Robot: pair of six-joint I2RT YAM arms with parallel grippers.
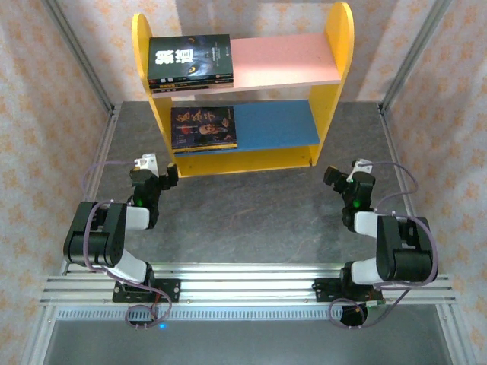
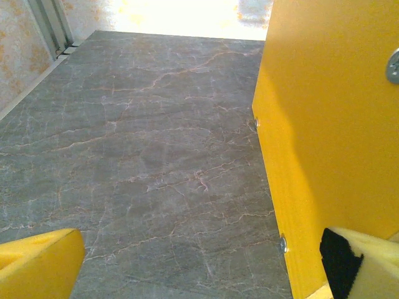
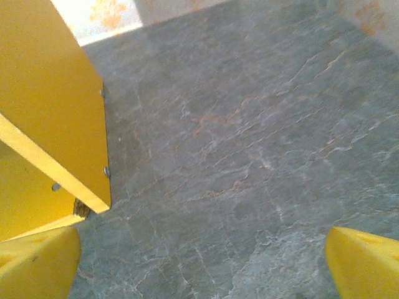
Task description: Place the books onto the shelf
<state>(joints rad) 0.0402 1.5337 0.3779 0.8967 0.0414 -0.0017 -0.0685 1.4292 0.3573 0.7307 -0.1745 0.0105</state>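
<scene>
The shelf (image 1: pixel 339 46) stands at the back of the table, with yellow sides, a pink upper board and a blue lower board. A stack of dark-covered books (image 1: pixel 190 59) lies on the left of the pink board. Another dark book with portraits (image 1: pixel 203 127) lies on the left of the blue board. My left gripper (image 1: pixel 158 169) hovers just in front of the shelf's left foot, open and empty. My right gripper (image 1: pixel 348 171) is by the shelf's right foot, also open and empty. In the left wrist view the gripper (image 2: pixel 199 268) has the shelf's side panel (image 2: pixel 330 124) close on its right. In the right wrist view the gripper (image 3: pixel 199 265) has the panel (image 3: pixel 50 106) on its left.
The grey marble table (image 1: pixel 251 217) stretches between the arms and the shelf. Patterned walls and metal frame posts (image 1: pixel 80 53) close in the sides and back. The right halves of both shelf boards are bare.
</scene>
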